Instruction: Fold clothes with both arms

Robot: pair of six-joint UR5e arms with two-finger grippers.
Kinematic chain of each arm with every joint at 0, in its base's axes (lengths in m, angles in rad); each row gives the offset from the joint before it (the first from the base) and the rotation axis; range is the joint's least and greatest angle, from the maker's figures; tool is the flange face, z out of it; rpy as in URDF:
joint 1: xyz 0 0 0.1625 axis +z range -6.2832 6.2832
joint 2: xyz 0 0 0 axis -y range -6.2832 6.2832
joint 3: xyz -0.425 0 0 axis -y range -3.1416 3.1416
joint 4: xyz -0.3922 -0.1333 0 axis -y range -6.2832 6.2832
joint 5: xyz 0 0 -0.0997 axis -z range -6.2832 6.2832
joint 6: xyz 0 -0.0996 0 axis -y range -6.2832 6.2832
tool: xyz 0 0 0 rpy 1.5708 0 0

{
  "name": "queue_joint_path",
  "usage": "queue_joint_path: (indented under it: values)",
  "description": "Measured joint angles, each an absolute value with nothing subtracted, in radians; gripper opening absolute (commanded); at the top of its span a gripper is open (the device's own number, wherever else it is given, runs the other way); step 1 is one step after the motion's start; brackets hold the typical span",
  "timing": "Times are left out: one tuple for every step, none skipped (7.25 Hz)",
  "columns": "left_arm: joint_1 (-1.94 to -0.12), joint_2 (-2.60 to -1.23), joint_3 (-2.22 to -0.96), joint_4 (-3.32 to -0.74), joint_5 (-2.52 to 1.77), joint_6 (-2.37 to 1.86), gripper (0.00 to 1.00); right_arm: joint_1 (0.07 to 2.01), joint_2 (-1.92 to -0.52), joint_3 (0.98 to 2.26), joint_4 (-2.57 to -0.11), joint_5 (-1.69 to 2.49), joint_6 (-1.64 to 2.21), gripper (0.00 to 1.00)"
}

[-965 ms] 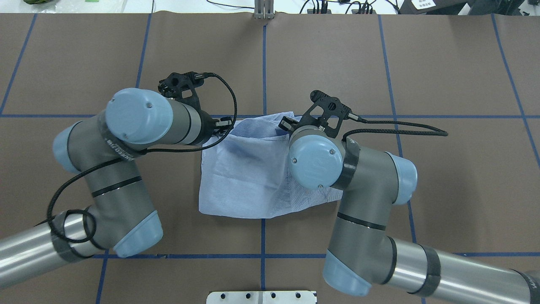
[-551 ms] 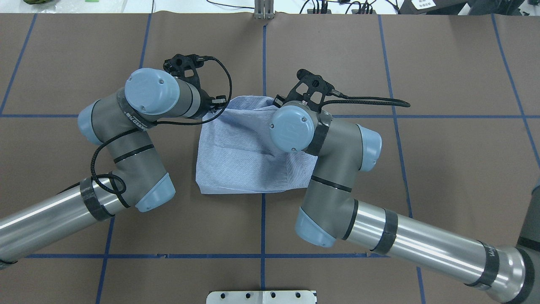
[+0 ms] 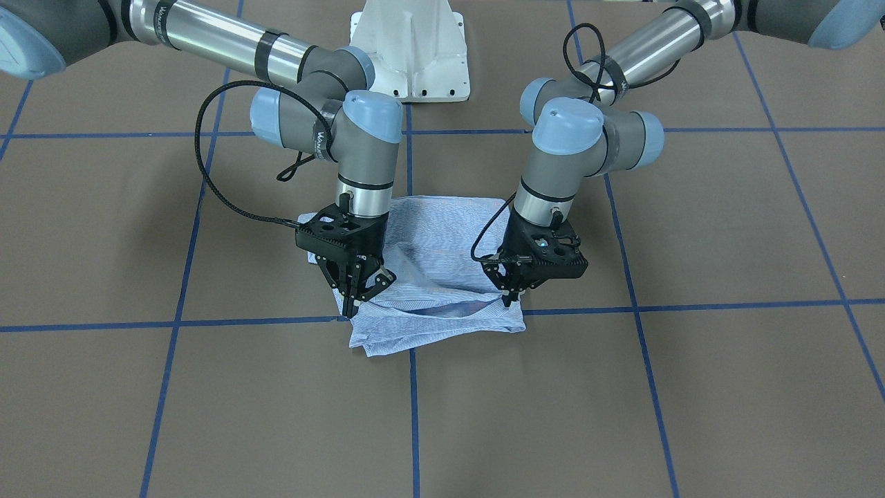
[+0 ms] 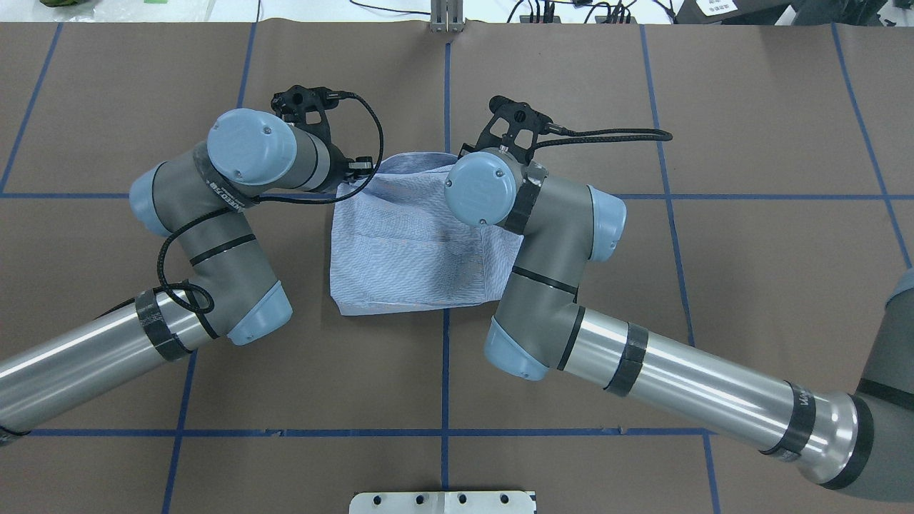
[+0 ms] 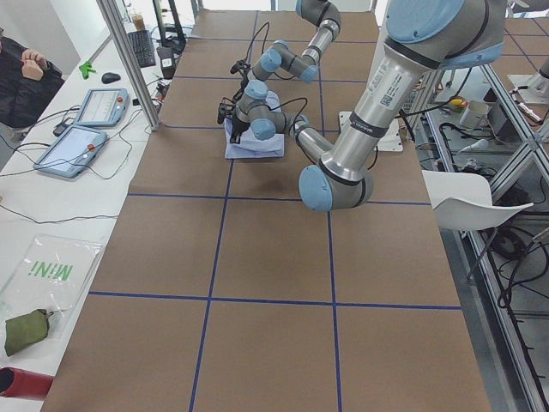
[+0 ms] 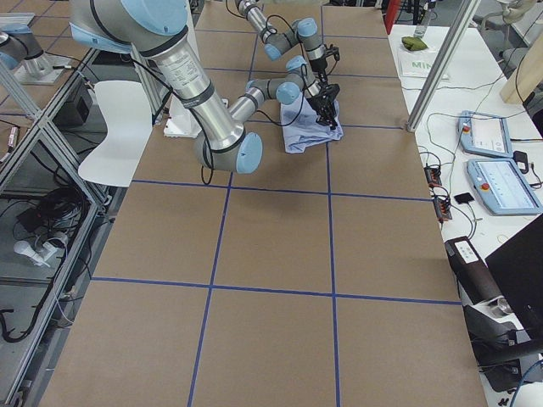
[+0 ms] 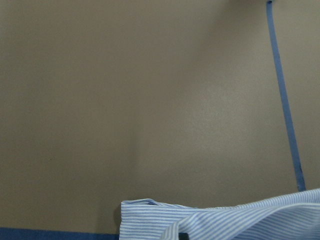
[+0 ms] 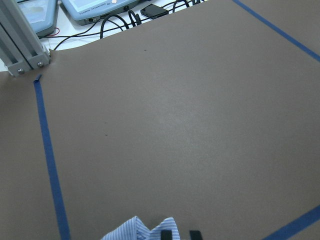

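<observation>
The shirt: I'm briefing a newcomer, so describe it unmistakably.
Look at the brown table gridded with blue tape. Between the left gripper and the right gripper lies the shirt: folded, finely blue-and-white striped, the only cloth on that table.

**A robotics lab**

The place is a robot lab, not a home or a shop. A left arm and a right arm of industrial make rise from a white pedestal at the edge of a broad desk. The desk's brown cover is marked into squares with blue tape. Aluminium posts stand along the desk. On a white side bench lie two touchscreen pendants, a keyboard, a mouse and loose cables. A person sits at that bench. A white chair stands on the desk's other side.
</observation>
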State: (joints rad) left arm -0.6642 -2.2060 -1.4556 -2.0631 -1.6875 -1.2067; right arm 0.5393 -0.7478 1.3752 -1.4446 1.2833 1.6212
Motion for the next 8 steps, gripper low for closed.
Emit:
queue_joint_path:
  values:
    - [-0.678,-2.203,-1.466,-2.066,-1.701,-1.138,1.0,0.574,-0.727,1.374,-1.447,1.361,1.575,1.0]
    - [-0.711,-2.188,-1.494,-2.065,-1.752,-1.059,1.0,0.625,-0.709,1.38,-1.454,1.481,1.508,1.0]
    - [-0.749,-2.144,-1.549,-2.061,-1.824,-0.977,1.0,0.683,-0.705,1.395,-1.479,1.593,1.424,1.0]
    - [-0.793,-2.074,-1.633,-2.043,-1.888,-0.874,1.0,0.753,-0.72,1.442,-1.545,1.701,1.306,1.0]
    - [-0.836,-2.008,-1.722,-1.988,-1.933,-0.758,1.0,0.831,-0.774,1.537,-1.635,1.8,1.153,1.0]
    - [-0.88,-1.953,-1.811,-1.902,-1.957,-0.641,1.0,0.921,-0.865,1.652,-1.717,1.893,0.965,1.0]
    - [-0.932,-1.899,-1.89,-1.826,-1.98,-0.535,1.0,1.025,-0.97,1.746,-1.773,1.977,0.757,1.0]
    - [-0.991,-1.848,-1.939,-1.785,-2.028,-0.446,1.0,1.135,-1.08,1.801,-1.798,2.047,0.529,1.0]
